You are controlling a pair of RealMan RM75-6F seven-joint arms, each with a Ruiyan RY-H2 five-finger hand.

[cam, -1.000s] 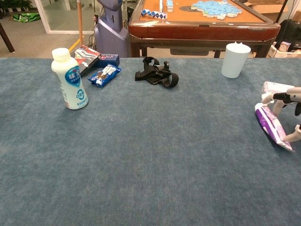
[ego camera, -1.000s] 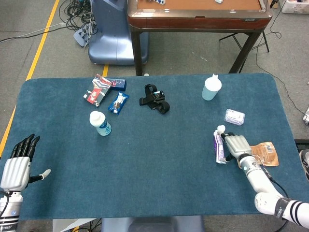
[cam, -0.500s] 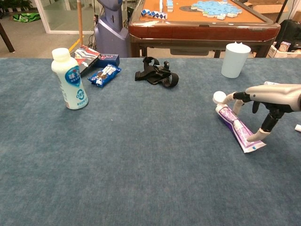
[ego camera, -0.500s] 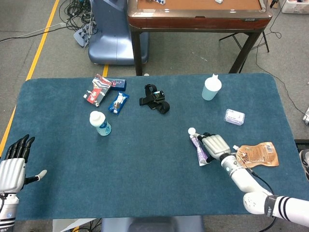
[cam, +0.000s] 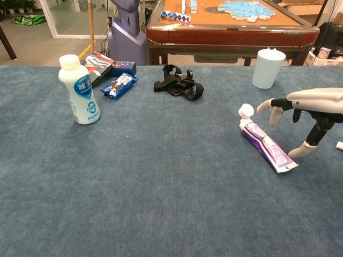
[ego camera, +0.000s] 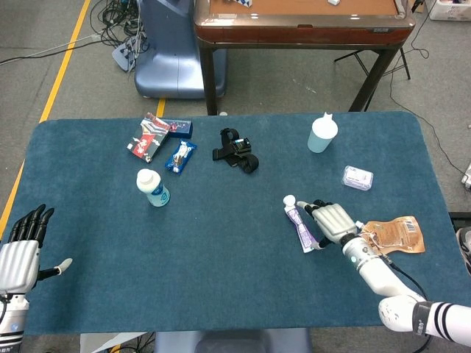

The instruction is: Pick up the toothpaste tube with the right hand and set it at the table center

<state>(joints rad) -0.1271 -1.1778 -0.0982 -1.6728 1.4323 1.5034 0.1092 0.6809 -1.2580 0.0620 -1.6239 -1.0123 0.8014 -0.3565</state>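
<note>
The purple-and-white toothpaste tube (ego camera: 300, 226) (cam: 265, 148) lies flat on the blue table, right of the middle, with its white cap pointing away from me. My right hand (ego camera: 335, 220) (cam: 306, 105) hovers just to the tube's right with its fingers spread. The fingers arch beside the tube and the thumb tip stands beside the crimped end; nothing is in its grip. My left hand (ego camera: 22, 254) stays at the table's near left corner, fingers straight and apart, holding nothing. The chest view does not show it.
A white bottle (ego camera: 152, 187) (cam: 79, 90) stands at the left. Snack packs (ego camera: 180, 155) and a black strap (ego camera: 237, 150) lie at the back. A pale cup (ego camera: 322, 133) (cam: 267, 68), a white packet (ego camera: 358, 177) and an orange pouch (ego camera: 397, 235) sit to the right.
My right hand carried the tube leftward from near the right edge, then its fingers lifted off; the tube now lies free. The left hand barely moved.
</note>
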